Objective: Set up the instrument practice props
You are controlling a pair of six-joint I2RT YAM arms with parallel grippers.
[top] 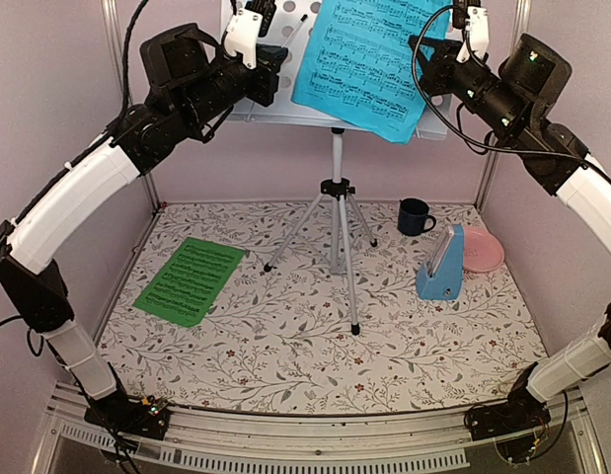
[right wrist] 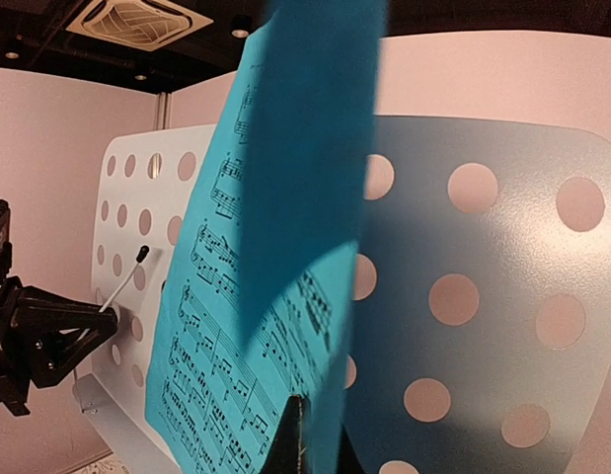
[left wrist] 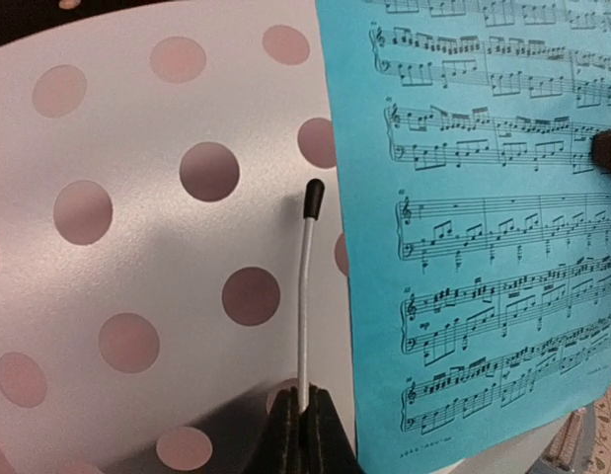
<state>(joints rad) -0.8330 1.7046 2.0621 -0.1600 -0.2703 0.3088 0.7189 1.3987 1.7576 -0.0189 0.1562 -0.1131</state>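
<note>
The left gripper [left wrist: 301, 436] is clamped tight on a thin white rod [left wrist: 305, 296] with a black tip, in front of the holey music stand [left wrist: 137, 197]. The right gripper [right wrist: 297, 439] is closed and seems to pinch the blue music sheet [right wrist: 226, 326] leaning on the stand. The green music sheet [top: 190, 279] lies flat on the table [top: 285, 346] at the left. The blue metronome [top: 441, 267] stands at the right.

Left pincer [left wrist: 301, 433] raised, clamped, right pincer [right wrist: 297, 436] raised, clamped

Dark blue mug [top: 415, 216] upright on floral mat [top: 285, 336] — pink plate [top: 483, 250] near, not touching.
</note>
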